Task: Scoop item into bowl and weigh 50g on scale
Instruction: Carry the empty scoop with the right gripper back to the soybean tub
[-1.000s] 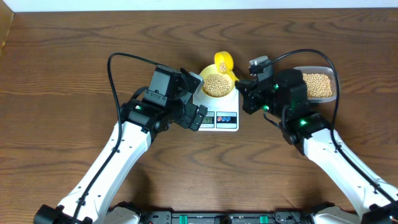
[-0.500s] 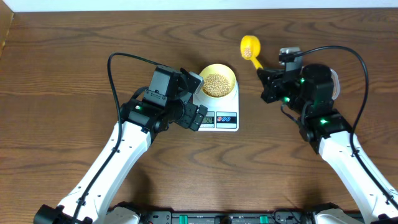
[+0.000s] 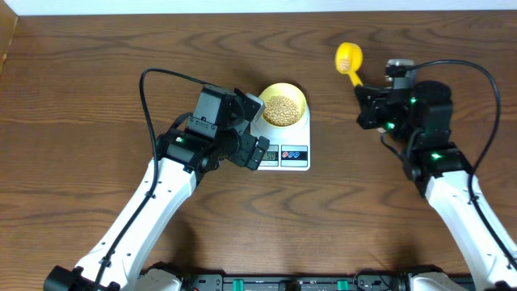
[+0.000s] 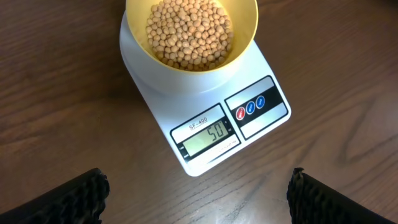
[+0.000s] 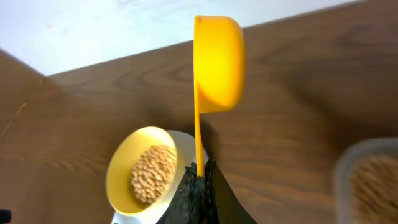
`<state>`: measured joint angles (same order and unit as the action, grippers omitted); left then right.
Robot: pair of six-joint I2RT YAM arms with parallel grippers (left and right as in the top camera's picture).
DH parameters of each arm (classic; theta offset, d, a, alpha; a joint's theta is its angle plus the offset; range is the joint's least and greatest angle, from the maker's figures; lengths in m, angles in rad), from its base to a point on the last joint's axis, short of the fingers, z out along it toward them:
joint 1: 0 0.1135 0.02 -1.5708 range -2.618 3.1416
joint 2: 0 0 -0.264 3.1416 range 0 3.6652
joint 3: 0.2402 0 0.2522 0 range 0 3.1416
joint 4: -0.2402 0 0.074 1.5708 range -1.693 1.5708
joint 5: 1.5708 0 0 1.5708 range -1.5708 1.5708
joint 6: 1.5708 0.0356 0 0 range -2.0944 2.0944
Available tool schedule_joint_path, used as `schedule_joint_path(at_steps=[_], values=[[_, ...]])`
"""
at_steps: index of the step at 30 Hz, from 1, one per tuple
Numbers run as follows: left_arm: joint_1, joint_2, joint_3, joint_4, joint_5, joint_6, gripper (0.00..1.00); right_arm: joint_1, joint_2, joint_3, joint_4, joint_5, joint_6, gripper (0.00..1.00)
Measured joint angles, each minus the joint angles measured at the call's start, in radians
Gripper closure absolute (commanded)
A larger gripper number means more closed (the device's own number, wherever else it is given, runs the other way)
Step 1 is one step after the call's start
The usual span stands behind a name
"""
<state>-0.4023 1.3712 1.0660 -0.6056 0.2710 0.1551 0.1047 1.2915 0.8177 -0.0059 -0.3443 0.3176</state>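
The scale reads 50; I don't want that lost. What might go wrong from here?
The bright yellow long-handled scoop, held by its handle in the right arm's shut jaws, seems to carry a few beige beans; tilting it might scatter them on the wooden table. The left arm's open jaws hang near the white digital scale; bumping it or the pale yellow bowl could shift the reading.

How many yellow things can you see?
2. The bowl sits on the scale, holding beans. The scoop is in the right gripper, right of the scale. Nothing else yellow shows.

Scoop (image 3: 349, 56) now away from bowl (image 3: 302, 98)
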Motion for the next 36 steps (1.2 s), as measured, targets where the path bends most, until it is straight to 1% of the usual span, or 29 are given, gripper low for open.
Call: schedule_joint_path(at_steps=[9, 15, 19, 25, 29, 33, 34, 35, 36], values=[[0.0, 0.0, 0.0, 0.0, 0.0, 0.0, 0.06, -0.2, -0.137, 0.0, -0.266, 0.003, 0.006, 0.99], [0.0, 0.0, 0.0, 0.0, 0.0, 0.0, 0.06, -0.291, -0.165, 0.0, -0.401, 0.045, -0.007, 0.99], [0.0, 0.0, 0.0, 0.0, 0.0, 0.0, 0.06, -0.298, -0.145, 0.0, -0.41, 0.105, -0.045, 0.99], [0.0, 0.0, 0.0, 0.0, 0.0, 0.0, 0.06, -0.298, -0.05, 0.0, -0.4, 0.136, -0.065, 0.99], [0.0, 0.0, 0.0, 0.0, 0.0, 0.0, 0.06, -0.298, 0.027, 0.0, -0.397, 0.135, -0.047, 0.99], [0.0, 0.0, 0.0, 0.0, 0.0, 0.0, 0.06, -0.298, 0.062, 0.0, -0.373, 0.134, -0.021, 0.99], [0.0, 0.0, 0.0, 0.0, 0.0, 0.0, 0.06, -0.298, 0.066, 0.0, -0.368, 0.134, -0.016, 0.95], [0.0, 0.0, 0.0, 0.0, 0.0, 0.0, 0.06, -0.298, 0.068, 0.0, -0.365, 0.134, -0.013, 0.89], [0.0, 0.0, 0.0, 0.0, 0.0, 0.0, 0.06, -0.298, 0.071, 0.0, -0.365, 0.134, -0.012, 0.73]])
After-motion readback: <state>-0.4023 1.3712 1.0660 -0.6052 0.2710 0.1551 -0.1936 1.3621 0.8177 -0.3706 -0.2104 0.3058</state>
